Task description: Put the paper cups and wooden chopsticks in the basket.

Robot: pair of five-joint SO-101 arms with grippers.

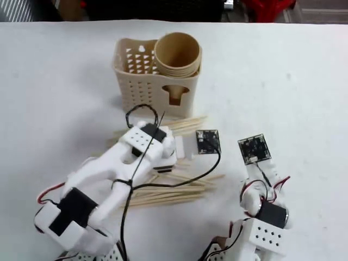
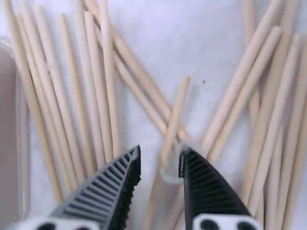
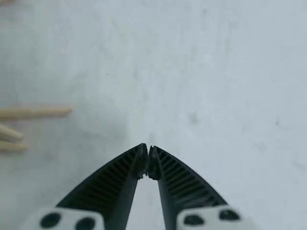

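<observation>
Cups (image 1: 177, 54): we find them stacked in the basket (image 1: 136, 89), by the tabletop (image 1: 283, 81) far edge.
Chopsticks (image 1: 174, 191): loose mid-tabletop, outstanding.
Left gripper (image 2: 159, 158): fingers spread astride one chopstick.
Right gripper (image 3: 147, 155): fingers pressed together, empty.

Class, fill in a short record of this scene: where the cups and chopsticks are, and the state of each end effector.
Basket: upright on the table, beyond the arms.
Paper cups: stacked, standing inside the basket.
Chopsticks: scattered loose on the table in front of the basket.
Left end effector: open, low over the chopsticks, one stick between its fingers.
Right end effector: shut, over bare table, holding nothing.
</observation>
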